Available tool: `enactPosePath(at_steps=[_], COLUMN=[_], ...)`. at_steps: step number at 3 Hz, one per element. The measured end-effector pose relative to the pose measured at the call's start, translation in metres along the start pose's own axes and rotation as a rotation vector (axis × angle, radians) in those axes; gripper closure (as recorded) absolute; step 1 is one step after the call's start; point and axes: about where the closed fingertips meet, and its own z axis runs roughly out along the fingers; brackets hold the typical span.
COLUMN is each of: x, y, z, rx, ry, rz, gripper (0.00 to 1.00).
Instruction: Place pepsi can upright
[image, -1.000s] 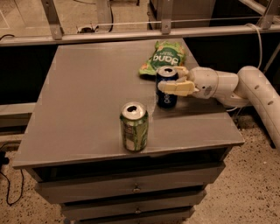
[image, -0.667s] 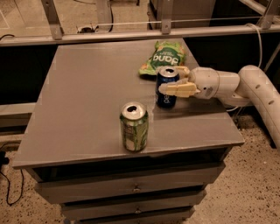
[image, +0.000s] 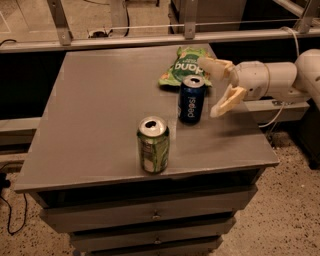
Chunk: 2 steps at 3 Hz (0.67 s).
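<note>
The pepsi can (image: 191, 100), dark blue with white lettering and a silver top, stands upright on the grey table (image: 100, 105), right of centre. My gripper (image: 214, 87) is just to the right of the can, open, with one finger (image: 214, 64) behind the can's top and the other finger (image: 226, 101) to its right. The fingers stand apart from the can and hold nothing.
A green-and-silver can (image: 153, 145) stands upright near the table's front edge. A green chip bag (image: 188, 65) lies behind the pepsi can. The table has drawers below. A metal rail runs behind it.
The gripper was partly open at the pepsi can; it has opened wider and drawn back to the right, leaving the can standing upright on the table.
</note>
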Motion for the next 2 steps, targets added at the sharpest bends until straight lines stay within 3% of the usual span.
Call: enactPosePath(at_steps=[1,2], x=[-0.0318,-0.0408], y=[-0.006,-0.0112], z=[-0.0431,-0.0526], rx=[0.063,0.088], ry=[0.143,0.145], rz=[-0.083,-0.105], gripper=[0.0,0.0])
